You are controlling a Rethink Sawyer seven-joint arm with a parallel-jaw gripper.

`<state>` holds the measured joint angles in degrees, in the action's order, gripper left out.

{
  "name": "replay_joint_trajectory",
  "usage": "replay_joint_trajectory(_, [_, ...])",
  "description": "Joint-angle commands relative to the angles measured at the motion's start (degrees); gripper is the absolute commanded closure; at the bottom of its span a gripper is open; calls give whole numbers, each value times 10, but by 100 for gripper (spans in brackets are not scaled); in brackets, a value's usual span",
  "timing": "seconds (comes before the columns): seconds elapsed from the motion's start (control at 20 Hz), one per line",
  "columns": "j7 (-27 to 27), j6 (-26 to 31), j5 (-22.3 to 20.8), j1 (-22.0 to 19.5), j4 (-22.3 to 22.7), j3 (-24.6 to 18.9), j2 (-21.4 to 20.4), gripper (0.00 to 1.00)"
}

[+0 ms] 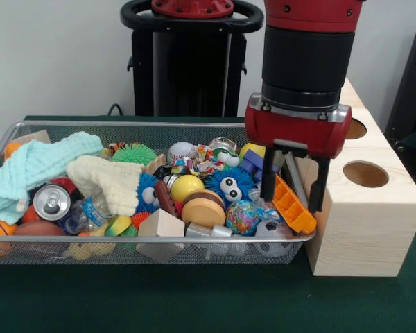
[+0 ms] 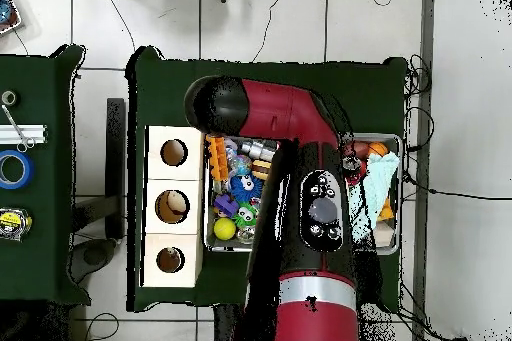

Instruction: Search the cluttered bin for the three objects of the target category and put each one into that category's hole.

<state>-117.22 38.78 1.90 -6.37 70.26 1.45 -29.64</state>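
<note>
One orange toy [image 1: 293, 206] lay lower than the spread fingers of the gripper [image 1: 292, 198] at the bin's [image 1: 125, 127] three-o'clock end.

The bin [image 1: 125, 128] is silver wire mesh with a thicker metal rim. Inside lie soft knitted cloths [image 1: 38, 163], a shiny metal can [image 1: 52, 202], glossy plastic balls [image 1: 186, 187] and what looks like smooth wooden blocks [image 1: 159, 225]. The cube [image 1: 364, 229] is pale, matt, grainy pine. The tabletop [image 1: 194, 298] appears covered in green felt.
</note>
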Motion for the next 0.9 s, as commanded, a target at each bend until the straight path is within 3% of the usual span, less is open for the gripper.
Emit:
replay_joint_trajectory(0.05, [-131, -31, 26, 6, 151, -1, -21, 0])
replay_joint_trajectory(0.2, [-142, -44, 43, 18, 193, -7, -36, 0])
replay_joint_trajectory(0.5, [-156, -96, 62, 48, 235, -11, -30, 0])
replay_joint_trajectory(0.65, [-148, -94, 72, 54, 251, -11, -33, 0])
replay_joint_trajectory(0.9, [-166, -170, 88, 74, 254, -11, 12, 0])
